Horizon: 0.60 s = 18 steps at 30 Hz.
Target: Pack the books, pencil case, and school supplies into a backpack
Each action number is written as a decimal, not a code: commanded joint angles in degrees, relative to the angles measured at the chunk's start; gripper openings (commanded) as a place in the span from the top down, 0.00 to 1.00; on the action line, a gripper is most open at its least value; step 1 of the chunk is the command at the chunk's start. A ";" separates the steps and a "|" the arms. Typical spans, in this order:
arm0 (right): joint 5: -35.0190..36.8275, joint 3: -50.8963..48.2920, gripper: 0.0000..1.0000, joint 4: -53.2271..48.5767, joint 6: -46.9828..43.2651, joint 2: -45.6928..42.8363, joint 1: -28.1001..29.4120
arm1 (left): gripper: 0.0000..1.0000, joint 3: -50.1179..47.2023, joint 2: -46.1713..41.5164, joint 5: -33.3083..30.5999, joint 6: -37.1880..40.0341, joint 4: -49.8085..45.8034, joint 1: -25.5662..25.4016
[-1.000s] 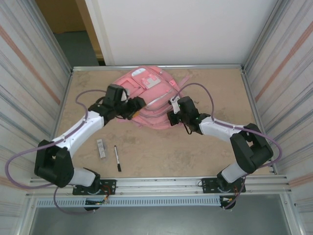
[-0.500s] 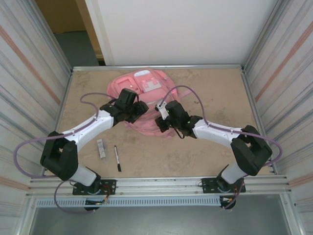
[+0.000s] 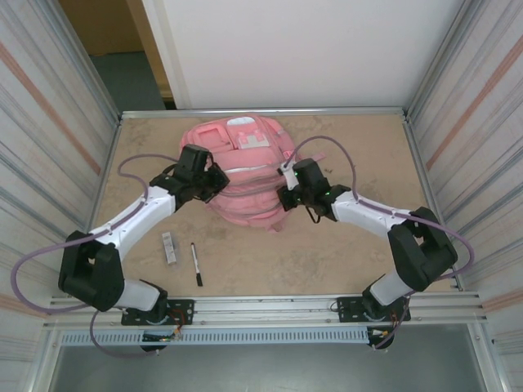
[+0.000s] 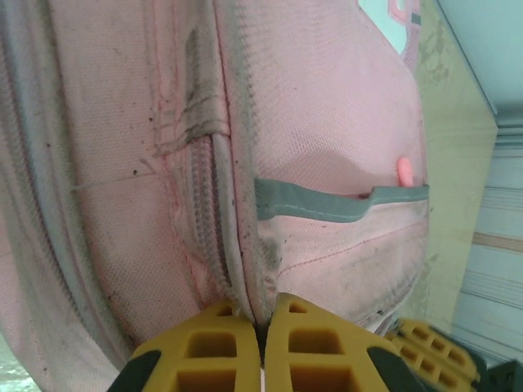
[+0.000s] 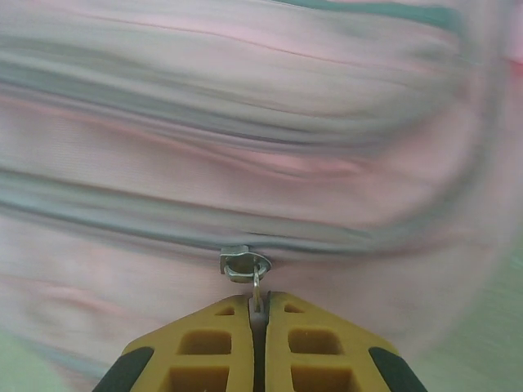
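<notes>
The pink backpack (image 3: 245,167) lies at the back middle of the table, front pockets up. My left gripper (image 3: 214,181) presses against its left side, shut on a fold of fabric beside the zip seam (image 4: 237,269); the yellow fingertips (image 4: 306,327) meet around it. At the pack's right side my right gripper (image 3: 283,196) is shut on the metal zipper pull (image 5: 257,291), which hangs from the slider (image 5: 243,263). A slim black pen (image 3: 196,264) and a small whitish-grey bar (image 3: 169,247) lie on the table near the front left. The books and the pencil case are out of view.
Ribbed metal walls (image 3: 49,139) stand close along both sides, and an aluminium rail (image 3: 270,304) runs along the near edge. A grey band (image 4: 335,202) crosses a side pocket of the pack. Bare table (image 3: 327,253) spreads in front of the backpack.
My left gripper has shut on the backpack's fabric. Both grippers drew slightly apart, and the pack now lies fuller and more spread out between them.
</notes>
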 commanded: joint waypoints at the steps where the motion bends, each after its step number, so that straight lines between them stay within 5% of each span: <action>1: 2.23 0.47 1.00 -3.63 -1.47 0.79 -3.73 | 1.00 -3.11 -4.09 3.71 4.56 2.07 4.09; 7: 3.88 1.53 1.00 -3.38 -3.42 3.85 -7.98 | 1.00 -2.46 -1.68 12.17 11.15 1.10 11.98; 14: -7.30 2.21 1.00 -2.63 -6.99 -0.53 0.29 | 1.00 10.55 12.33 16.04 19.03 -1.24 16.78; 15: -7.91 2.74 1.00 -2.22 -7.10 -0.55 2.20 | 0.93 11.58 13.89 16.35 18.47 0.47 16.74; 17: -8.88 4.25 1.00 -0.75 -5.76 0.27 5.86 | 0.60 14.45 17.06 17.08 17.18 2.90 16.77; 18: -9.04 4.95 1.00 0.20 -4.70 0.96 7.07 | 0.57 15.99 18.07 16.96 16.87 1.84 16.78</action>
